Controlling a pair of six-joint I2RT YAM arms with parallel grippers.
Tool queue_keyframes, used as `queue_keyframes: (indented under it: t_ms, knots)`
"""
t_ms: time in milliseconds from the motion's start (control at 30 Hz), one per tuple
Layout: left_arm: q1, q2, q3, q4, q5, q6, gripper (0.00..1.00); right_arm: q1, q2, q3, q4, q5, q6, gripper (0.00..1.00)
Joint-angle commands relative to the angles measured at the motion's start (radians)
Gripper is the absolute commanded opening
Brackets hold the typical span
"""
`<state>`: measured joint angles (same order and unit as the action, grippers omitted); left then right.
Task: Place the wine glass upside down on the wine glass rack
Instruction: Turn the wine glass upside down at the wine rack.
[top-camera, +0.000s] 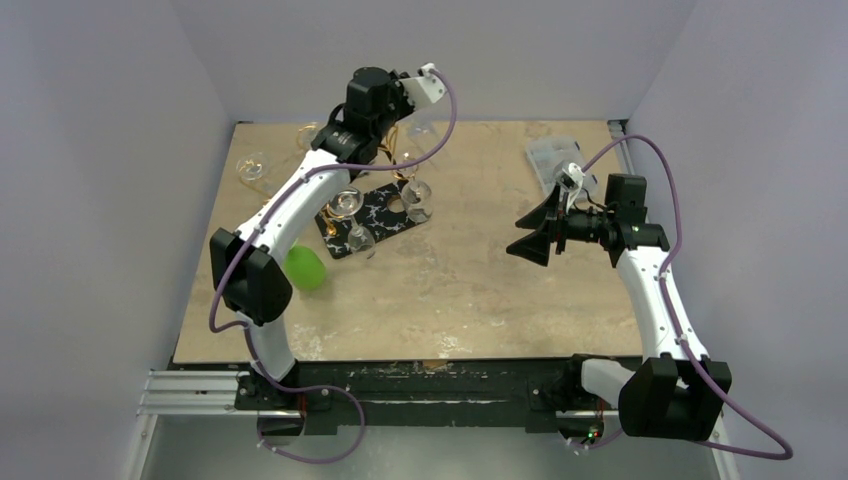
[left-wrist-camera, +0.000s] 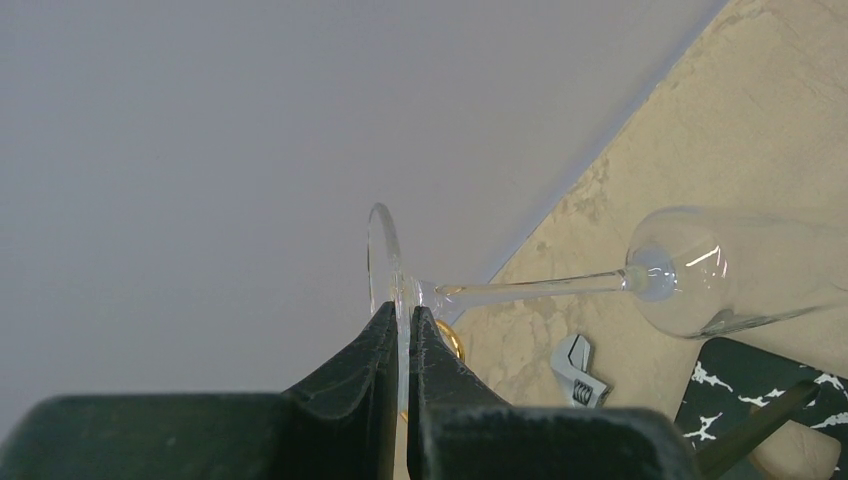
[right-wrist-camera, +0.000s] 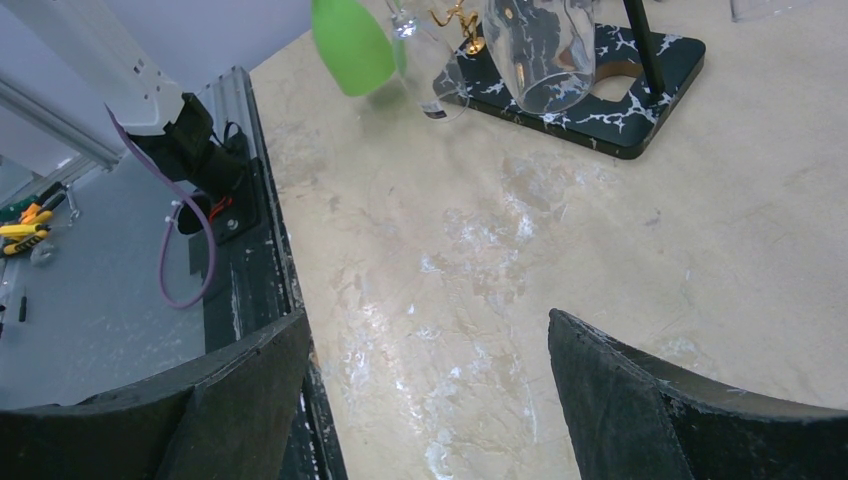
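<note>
Left tool (left-wrist-camera: 401, 320) tight on wine glass (left-wrist-camera: 700, 270) foot, arm outstretched

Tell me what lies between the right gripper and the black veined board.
Only bare tabletop, with pale smudges. The right wrist view shows it from the open right gripper up to the black veined board; the top view agrees.

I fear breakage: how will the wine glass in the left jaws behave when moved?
Probably fragile: the wine glass is thin and clear, with a long slender stem. It may slip or pivot, since the left gripper has its jaws shut only on the smooth flat foot. The bowl sits far from the grip, so it likely levers; move slowly.
</note>
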<state>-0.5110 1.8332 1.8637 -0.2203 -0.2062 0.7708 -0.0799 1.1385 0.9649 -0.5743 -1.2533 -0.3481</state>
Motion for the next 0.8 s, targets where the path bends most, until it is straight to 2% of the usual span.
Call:
queue_keyframes:
  t_ms: [0,767]
  knots:
    - [0.023,-0.025,-0.013,0.124,-0.014,0.007,0.00,-0.004,-0.004,0.027,0.021,-0.038,0.008,0.87]
    - [0.065,-0.107,-0.126,0.144,-0.004,0.025,0.00,-0.004,-0.005,0.027,0.022,-0.041,0.011,0.87]
